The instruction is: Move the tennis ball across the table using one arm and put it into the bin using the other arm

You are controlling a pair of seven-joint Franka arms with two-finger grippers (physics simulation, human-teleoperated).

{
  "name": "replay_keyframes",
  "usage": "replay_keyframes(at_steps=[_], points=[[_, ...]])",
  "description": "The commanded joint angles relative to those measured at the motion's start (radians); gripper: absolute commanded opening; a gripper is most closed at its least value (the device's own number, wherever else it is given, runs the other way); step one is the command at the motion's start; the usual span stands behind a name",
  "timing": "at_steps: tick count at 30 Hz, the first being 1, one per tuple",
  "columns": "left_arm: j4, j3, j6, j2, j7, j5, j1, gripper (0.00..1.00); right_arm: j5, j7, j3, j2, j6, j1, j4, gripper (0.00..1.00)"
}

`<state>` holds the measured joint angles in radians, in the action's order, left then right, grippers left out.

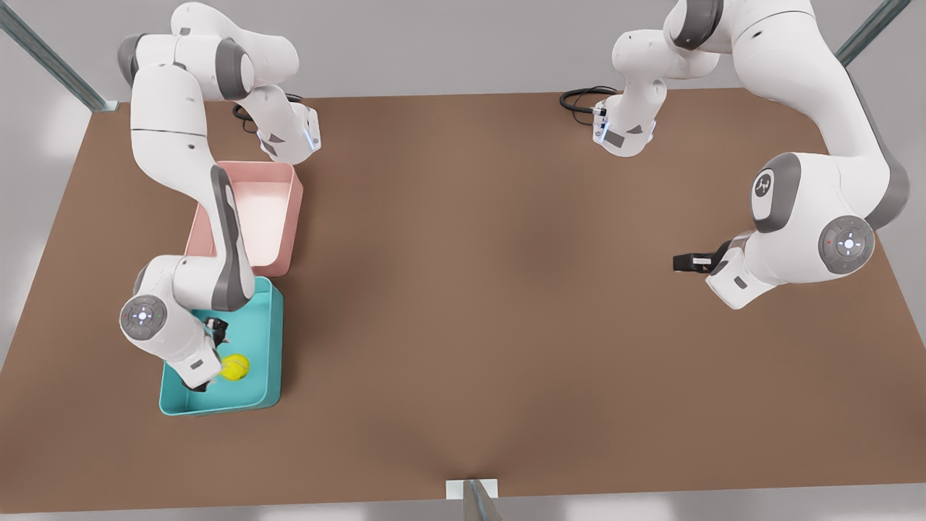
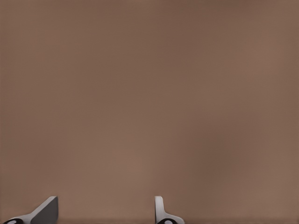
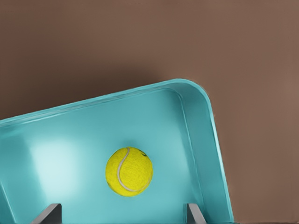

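The tennis ball [image 1: 235, 367] [image 3: 129, 171] lies on the floor of the teal bin [image 1: 264, 340] [image 3: 201, 140], near the table's front edge at the front view's left. My right gripper [image 1: 213, 358] [image 3: 121, 214] hovers over the bin just beside the ball, open, its fingers [image 3: 49, 212] wide apart and not touching the ball. At the front view's right, my left gripper [image 1: 687, 262] [image 2: 103, 211] waits above bare brown table [image 1: 470, 289] [image 2: 149, 93], open and with nothing between its fingers [image 2: 161, 210].
A pink tray [image 1: 271, 210] of like shape stands directly behind the teal bin, partly covered by the right arm. Black cables [image 1: 579, 98] lie at the table's far edge. A metal post [image 1: 474, 499] stands at the front edge.
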<state>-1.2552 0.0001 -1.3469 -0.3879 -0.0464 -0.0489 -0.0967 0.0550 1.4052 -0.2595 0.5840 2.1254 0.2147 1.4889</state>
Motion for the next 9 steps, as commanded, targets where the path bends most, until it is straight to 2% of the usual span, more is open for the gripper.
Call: replay_keyframes(at_steps=[1, 2, 3, 4, 5, 6, 7, 9], points=[[0.0, 0.0, 0.005, 0.001, -0.003, 0.001, 0.0, 1.0, 0.103, -0.858, 0.0, 0.025, -0.333, 0.0, -0.166, 1.0], [0.0, 0.0, 0.005, 0.001, -0.003, 0.001, 0.0, 1.0, 0.105, -1.317, 0.011, 0.034, -0.574, 0.006, -0.286, 1.0], [0.0, 0.0, 0.005, 0.001, -0.004, 0.001, -0.003, 1.0, 0.088, -1.531, 0.011, -0.007, -0.676, 0.034, -0.311, 1.0], [0.0, 0.0, 0.005, 0.001, -0.003, 0.001, -0.003, 1.0, 0.079, -1.539, 0.026, -0.056, -0.685, 0.014, -0.306, 1.0], [0.0, -0.002, 0.008, 0.001, -0.003, 0.001, -0.003, 1.0, -0.085, -1.531, 0.206, -0.207, -0.683, -0.104, -0.215, 1.0], [0.0, -0.002, 0.008, 0.001, -0.003, 0.001, -0.003, 1.0, -0.143, -1.54, 0.33, -0.381, -0.657, -0.205, -0.044, 1.0], [0.0, -0.002, 0.008, 0.001, -0.003, 0.003, -0.003, 1.0, -0.139, -1.54, 0.33, -0.449, -0.657, -0.202, 0.007, 1.0], [0.0, -0.002, 0.009, 0.001, -0.001, 0.003, 0.0, 1.0, -0.138, -1.539, 0.326, -0.455, -0.657, -0.195, 0.007, 1.0]])
